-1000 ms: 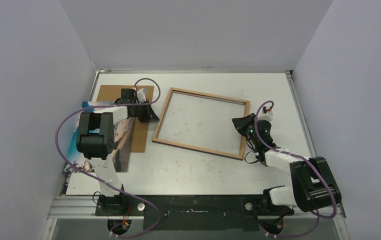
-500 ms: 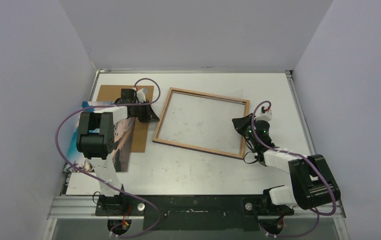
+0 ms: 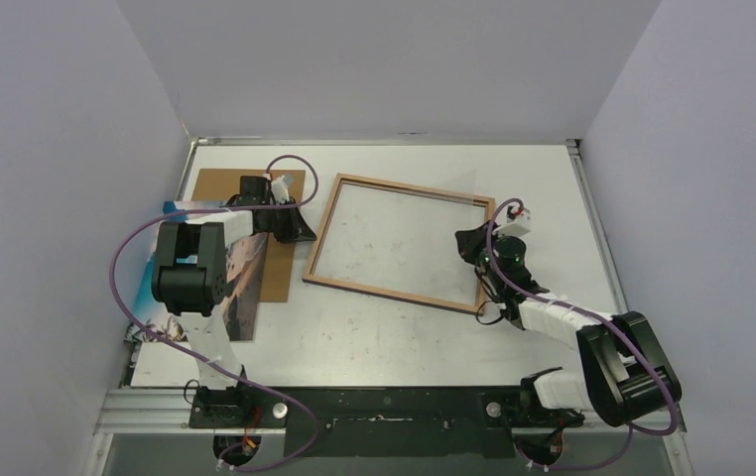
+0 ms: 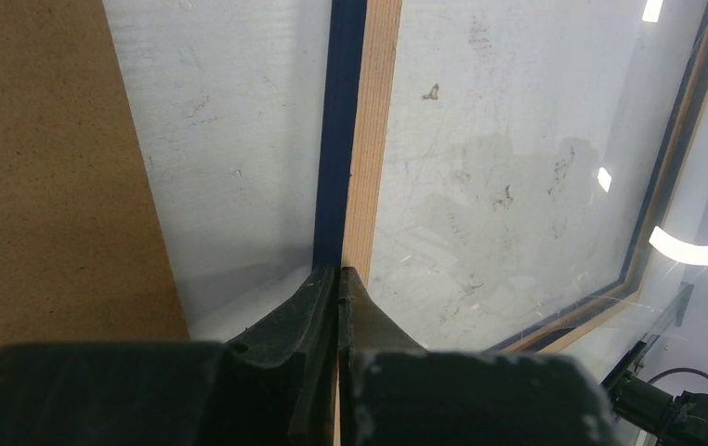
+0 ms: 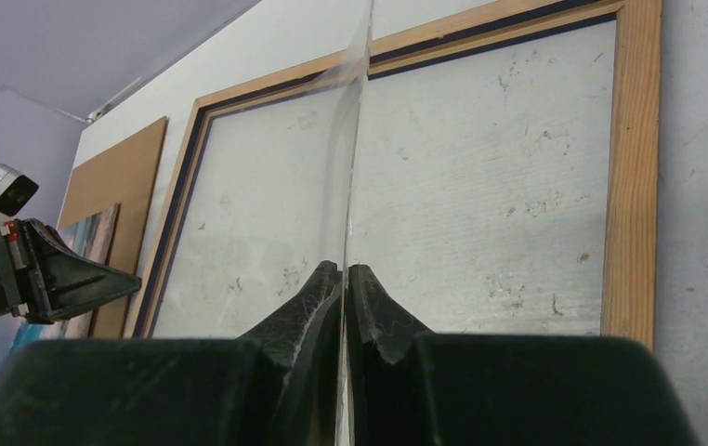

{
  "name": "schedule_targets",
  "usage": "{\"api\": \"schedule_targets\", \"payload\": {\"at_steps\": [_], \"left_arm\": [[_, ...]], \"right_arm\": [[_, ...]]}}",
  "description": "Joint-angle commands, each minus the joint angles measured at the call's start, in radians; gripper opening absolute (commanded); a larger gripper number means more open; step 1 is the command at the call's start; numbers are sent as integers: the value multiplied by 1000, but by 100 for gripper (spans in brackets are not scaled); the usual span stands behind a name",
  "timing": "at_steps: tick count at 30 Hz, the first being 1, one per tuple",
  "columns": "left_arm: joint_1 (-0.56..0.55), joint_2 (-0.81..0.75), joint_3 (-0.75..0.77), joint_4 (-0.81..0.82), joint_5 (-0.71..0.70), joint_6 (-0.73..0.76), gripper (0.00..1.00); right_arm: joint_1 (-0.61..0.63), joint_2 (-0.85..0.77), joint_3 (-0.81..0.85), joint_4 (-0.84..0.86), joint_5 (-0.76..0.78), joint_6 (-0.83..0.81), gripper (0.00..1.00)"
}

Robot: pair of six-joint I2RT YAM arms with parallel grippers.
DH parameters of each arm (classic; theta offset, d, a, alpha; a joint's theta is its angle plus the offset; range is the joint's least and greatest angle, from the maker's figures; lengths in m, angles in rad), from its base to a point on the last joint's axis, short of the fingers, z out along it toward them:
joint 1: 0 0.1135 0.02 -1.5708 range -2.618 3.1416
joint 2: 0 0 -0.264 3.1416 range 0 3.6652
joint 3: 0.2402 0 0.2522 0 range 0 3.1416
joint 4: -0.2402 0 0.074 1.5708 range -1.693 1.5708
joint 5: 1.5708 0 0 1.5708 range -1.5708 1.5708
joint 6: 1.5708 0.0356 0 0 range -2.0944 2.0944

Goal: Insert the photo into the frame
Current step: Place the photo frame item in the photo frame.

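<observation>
The frame (image 3: 394,296) lies flat in the middle of the table (image 3: 374,342), a little turned, with its light wood side facing up. In the left wrist view a navy blue strip shows along the outer side of its left rail.

The left fingers (image 4: 318,299) are closed together with nothing between them. Their tips are at the left rail of the frame, near its middle.

The right fingers (image 5: 318,290) are at the right side of the frame and they are closed on the edge of the clear pane (image 5: 350,158). The pane rises from between them and bends slightly. Its right side is lifted above the frame, and the top view shows it only as a faint shine near the upper right corner.

The photo (image 3: 243,302) is at the left side of the table, well apart from the frame and partly hidden under the left arm. It overlaps the brown backing board (image 3: 217,185), which lies just left of the frame
</observation>
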Motion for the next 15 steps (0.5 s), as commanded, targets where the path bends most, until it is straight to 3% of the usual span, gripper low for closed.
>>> {"api": "schedule_targets", "payload": {"at_steps": [1, 15], "left_arm": [[-6, 20, 17, -16, 6, 9, 0], [-6, 23, 20, -18, 10, 9, 0]], "right_arm": [[22, 21, 34, 12, -2, -28, 5], [68, 23, 64, -49, 67, -136, 5]]}}
